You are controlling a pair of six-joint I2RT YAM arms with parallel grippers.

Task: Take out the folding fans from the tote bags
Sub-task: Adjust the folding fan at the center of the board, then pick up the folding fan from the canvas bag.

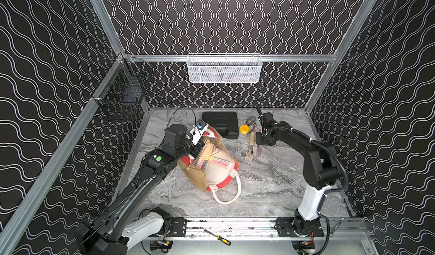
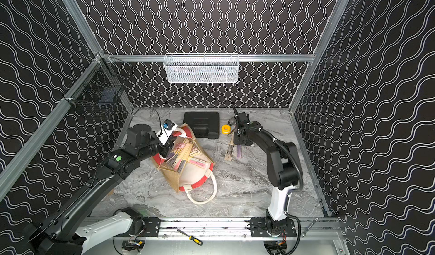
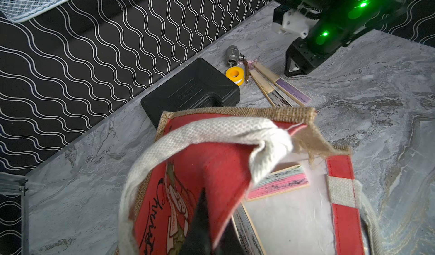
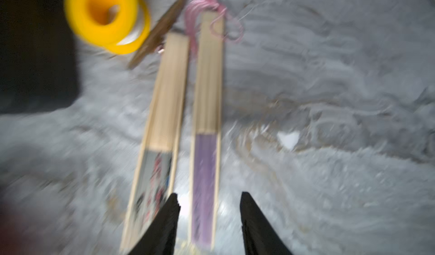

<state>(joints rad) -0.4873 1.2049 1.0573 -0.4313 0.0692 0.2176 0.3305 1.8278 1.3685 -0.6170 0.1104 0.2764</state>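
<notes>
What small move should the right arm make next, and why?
Probably lift the right claw straight up, clear of the table. Its jaws stand open on either side of the purple fan, which lies flat beside another fan, so it looks released. More fans lie in the tote bag, so the arm seems needed there.
</notes>
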